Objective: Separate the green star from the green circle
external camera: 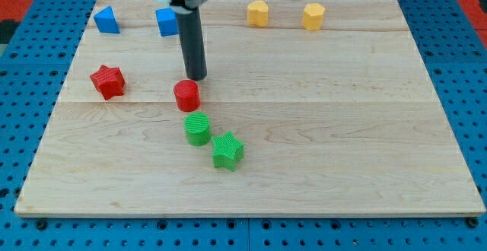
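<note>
So the arm comes down from the view's top, pretty much vertical, with a dark straight rod hanging under a bulkier black housing that's cut off by the frame edge. My tip (197,77) sits on the bench (342,129) just above the red cylinder (186,96), near it but I can't tell if it's actually touching. The tool is only a plain rod, so there's nothing on it to open or close and it has hold of nothing. The green circle (198,129), really a short ribbed cylinder, sits a bit below the red one toward the view's bottom, and the green star (227,150) is right beside it, down and to the view's right, so close they look like they're touching or nearly so. Both greens are the same bright shade with fine layered ridges on the sides, kind of a 3D-printed look. The bench is pale wood planks with visible grain and a couple of seam lines, sitting on a blue pegboard full of holes. Over on the view's left there's a red star (107,81), well apart from the greens. Along the top edge: a blue triangle-ish block (106,20), a blue block (167,22) partly hidden behind the rod so I can't make out its shape, and two yellow blocks (258,13) (313,16), the left one heart-shaped and the right one roughly hexagonal.
</note>
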Robot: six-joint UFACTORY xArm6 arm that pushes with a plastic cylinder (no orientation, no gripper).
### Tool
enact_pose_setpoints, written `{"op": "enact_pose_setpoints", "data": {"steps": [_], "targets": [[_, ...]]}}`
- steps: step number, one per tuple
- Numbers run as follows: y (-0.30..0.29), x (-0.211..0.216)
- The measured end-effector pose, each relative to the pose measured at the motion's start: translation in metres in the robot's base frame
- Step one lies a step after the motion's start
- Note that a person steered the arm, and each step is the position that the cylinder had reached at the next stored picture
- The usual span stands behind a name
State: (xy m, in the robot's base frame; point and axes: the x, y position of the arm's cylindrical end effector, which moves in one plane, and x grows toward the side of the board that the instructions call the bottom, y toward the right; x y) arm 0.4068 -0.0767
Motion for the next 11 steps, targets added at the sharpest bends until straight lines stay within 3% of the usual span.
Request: {"op": "enact_pose_setpoints", "data": {"steps": [1,2,3,4,5,7,8,9,11], "targets": [[-0.005,0.033],[-0.064,0.045],[-0.045,0.045],[0.017,0.037],[0.031,0.096],[0.042,0.147],[0.123,0.146],[0.15,0.156],[0.095,0.122]]}}
